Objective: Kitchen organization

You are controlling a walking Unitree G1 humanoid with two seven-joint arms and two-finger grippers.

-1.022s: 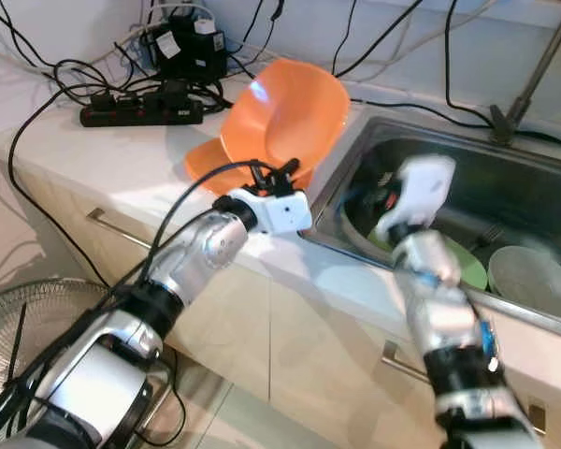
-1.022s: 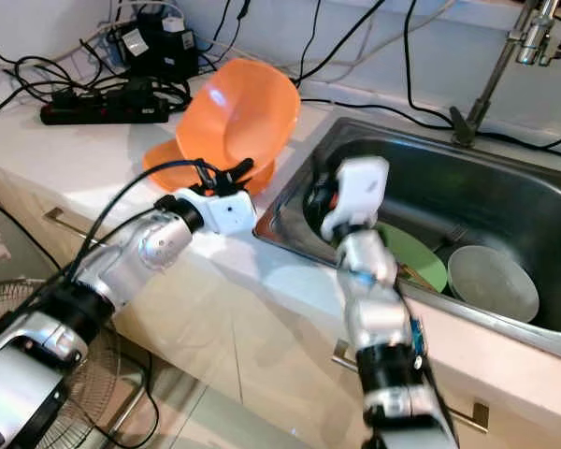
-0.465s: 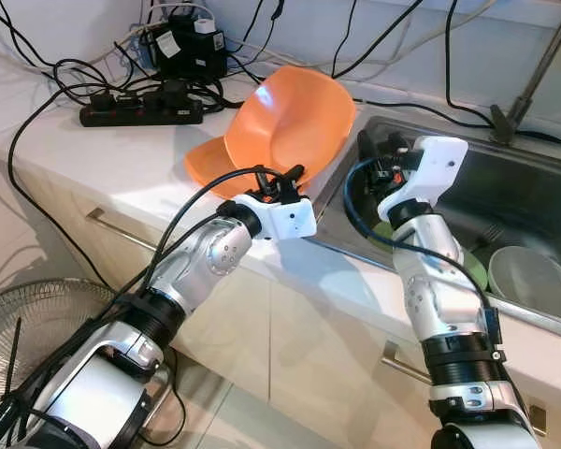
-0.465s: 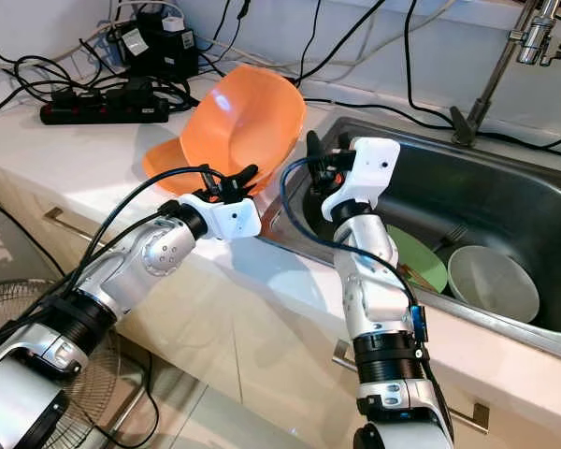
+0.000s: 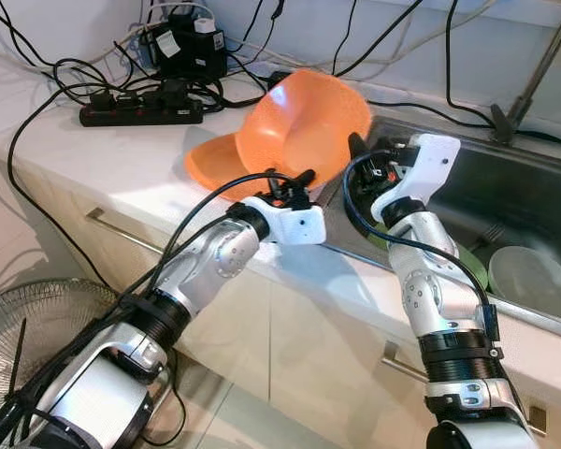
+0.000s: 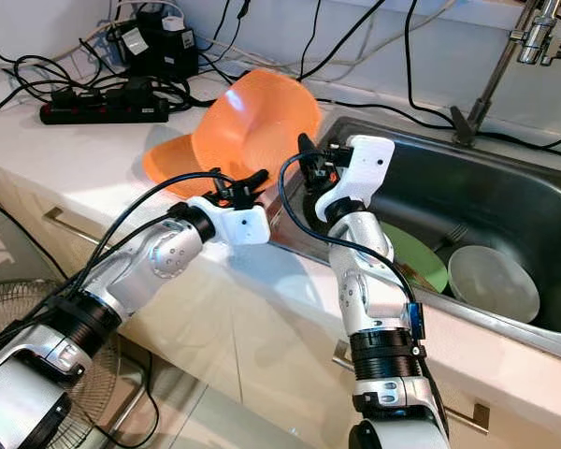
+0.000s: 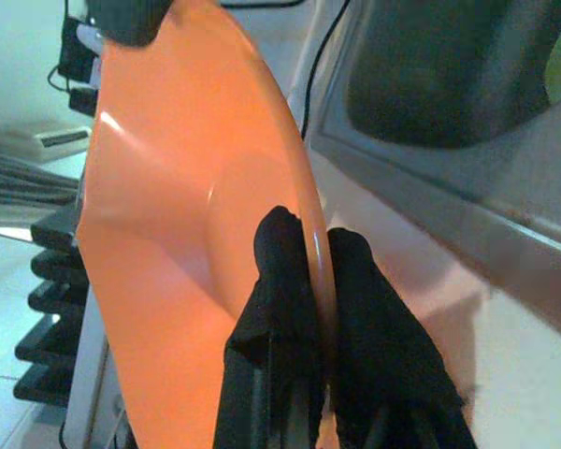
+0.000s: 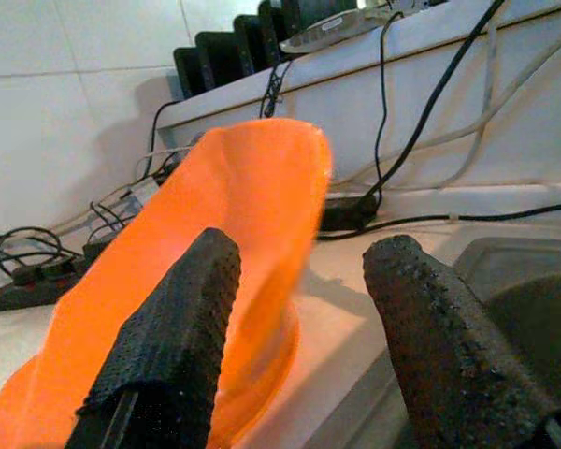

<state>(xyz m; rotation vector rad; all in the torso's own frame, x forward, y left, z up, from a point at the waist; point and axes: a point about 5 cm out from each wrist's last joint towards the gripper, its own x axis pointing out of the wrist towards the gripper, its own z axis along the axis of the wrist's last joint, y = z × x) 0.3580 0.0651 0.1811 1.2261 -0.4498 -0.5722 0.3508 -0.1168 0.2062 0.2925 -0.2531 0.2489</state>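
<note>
In the lower left of the left eye view a fan [image 5: 19, 318] stands on the floor beside the pale cabinet fronts. In the upper left, a black power strip [image 5: 140, 110] lies on the white counter [image 5: 93, 159] amid a tangle of black cables, with a black adapter box [image 5: 189, 44] behind it near the wall.

Toward the upper centre, 1 orange bowl [image 5: 304, 126] is tipped up on edge, its hollow facing the camera, leaning over a 2nd orange bowl [image 5: 210, 164] that lies flat on the counter just beside the sink rim. The left gripper [image 5: 294, 184] reaches up from the lower left to the tilted bowl's lower edge; in the left wrist view its 2 fingers [image 7: 285, 271] are pinched narrow on the bowl's rim, 1 on each face.

Right of centre, the right gripper [image 6: 310, 159] sits at the left end of the sink, close beside the tilted bowl's right edge. In the right wrist view its fingers [image 8: 182, 309] are spread wide, holding nothing, with the orange bowl showing between and behind them.

On the right, the steel sink [image 5: 533, 201] holds a green plate [image 5: 467, 267] and a pale bowl [image 5: 533, 281] near its front wall. The faucet stem [image 5: 533, 70] rises at the upper right.
</note>
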